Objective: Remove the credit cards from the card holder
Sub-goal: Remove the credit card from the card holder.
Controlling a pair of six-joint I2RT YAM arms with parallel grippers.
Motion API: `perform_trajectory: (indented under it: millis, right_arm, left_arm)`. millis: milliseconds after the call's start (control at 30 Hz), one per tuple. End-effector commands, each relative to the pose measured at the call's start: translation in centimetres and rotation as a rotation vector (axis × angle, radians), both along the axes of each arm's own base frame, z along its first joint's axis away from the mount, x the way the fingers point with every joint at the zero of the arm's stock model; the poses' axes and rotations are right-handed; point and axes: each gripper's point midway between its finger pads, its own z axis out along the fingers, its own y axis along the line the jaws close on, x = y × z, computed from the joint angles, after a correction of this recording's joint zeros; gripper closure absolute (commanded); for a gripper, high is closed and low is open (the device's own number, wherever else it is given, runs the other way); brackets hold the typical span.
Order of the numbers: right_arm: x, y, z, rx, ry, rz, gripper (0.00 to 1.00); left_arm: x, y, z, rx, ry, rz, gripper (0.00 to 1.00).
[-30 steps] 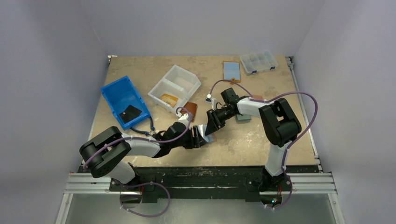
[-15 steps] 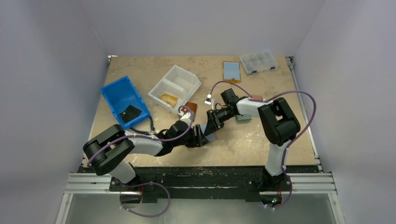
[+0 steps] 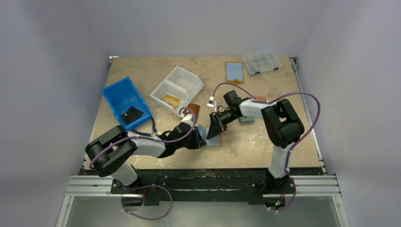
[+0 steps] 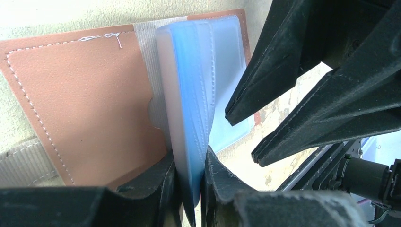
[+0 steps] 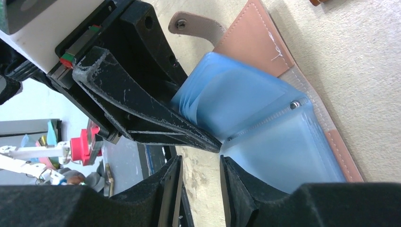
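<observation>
Credit cards (image 4: 189, 109) sit inside the fanned blue sleeves (image 5: 227, 94) of the card holder (image 4: 85, 104), which lies open on the table (image 3: 265, 146) mid-workspace. Left gripper (image 4: 189, 158) is clamped on the sleeve stack and stands it upright (likely so one leaf can be singled out). Right gripper (image 5: 199, 163) hovers just beside it, jaws apart, empty. Can't tell card from sleeve; the top view shows little between the grippers.

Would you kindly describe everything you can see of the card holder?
The card holder lies open on the table: a tan leather-look cover with white stitching, a snap strap and translucent blue plastic sleeves. The left gripper pinches several sleeves upright between its fingers; the right gripper stands open beside them.
</observation>
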Motion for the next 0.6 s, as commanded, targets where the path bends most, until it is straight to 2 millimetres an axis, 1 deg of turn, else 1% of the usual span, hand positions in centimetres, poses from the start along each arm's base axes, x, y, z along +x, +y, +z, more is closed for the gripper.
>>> perform_trajectory:
  millis: [0,167,333,433,567]
  right_arm:
    - [1.6,-0.2,2.6,0.021,-0.144,0.0,0.58]
    - [3.4,-1.4,3.8,-0.047,-0.327,-0.032,0.58]
    - [4.6,-2.8,5.0,-0.115,-0.509,-0.057,0.58]
    - [4.9,-3.3,5.8,-0.126,-0.577,-0.065,0.58]
    - [4.7,-3.7,6.3,-0.124,-0.613,-0.046,0.58]
  left_arm:
    - [-0.1,1.6,-1.9,0.072,0.021,0.037,0.82]
    - [-0.1,1.6,-1.6,0.052,0.018,0.043,0.82]
    - [-0.3,1.6,-1.3,0.012,0.027,0.063,0.82]
    - [-0.4,1.6,-1.2,-0.011,0.036,0.075,0.83]
    - [-0.5,1.5,-0.8,-0.039,0.041,0.085,0.83]
